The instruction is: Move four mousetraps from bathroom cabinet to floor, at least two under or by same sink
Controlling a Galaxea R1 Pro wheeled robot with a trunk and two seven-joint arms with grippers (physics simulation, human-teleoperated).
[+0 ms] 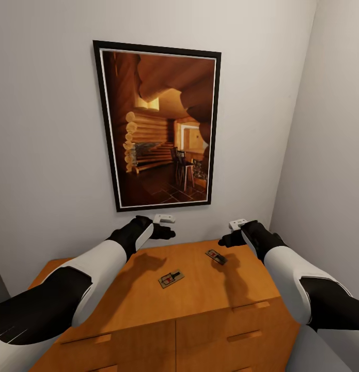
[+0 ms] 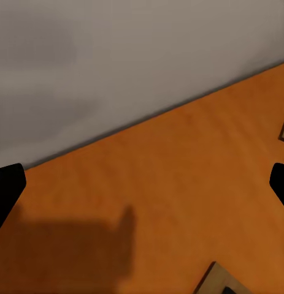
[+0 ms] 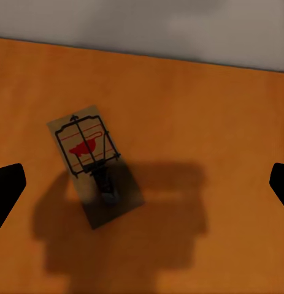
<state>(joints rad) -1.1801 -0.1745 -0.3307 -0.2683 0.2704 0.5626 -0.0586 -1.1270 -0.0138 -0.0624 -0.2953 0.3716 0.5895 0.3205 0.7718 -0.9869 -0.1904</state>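
Note:
Two mousetraps lie flat on the top of the orange-brown cabinet (image 1: 148, 305): one mousetrap (image 1: 171, 278) near the middle, the other mousetrap (image 1: 216, 256) towards the back right. My left gripper (image 1: 166, 231) hovers open over the back of the top, near the wall. In the left wrist view the left gripper (image 2: 142, 190) has bare wood between its fingers, with a trap corner (image 2: 224, 283) at the edge. My right gripper (image 1: 228, 239) hangs open above the right-hand trap. In the right wrist view that mousetrap (image 3: 92, 162) sits below the open right gripper (image 3: 142, 187), off to one side.
A large black-framed picture (image 1: 158, 124) of a log interior hangs on the grey wall behind the cabinet. A side wall (image 1: 324, 155) closes in on the right, forming a corner. Drawer fronts with bar handles (image 1: 244, 336) face me below the top.

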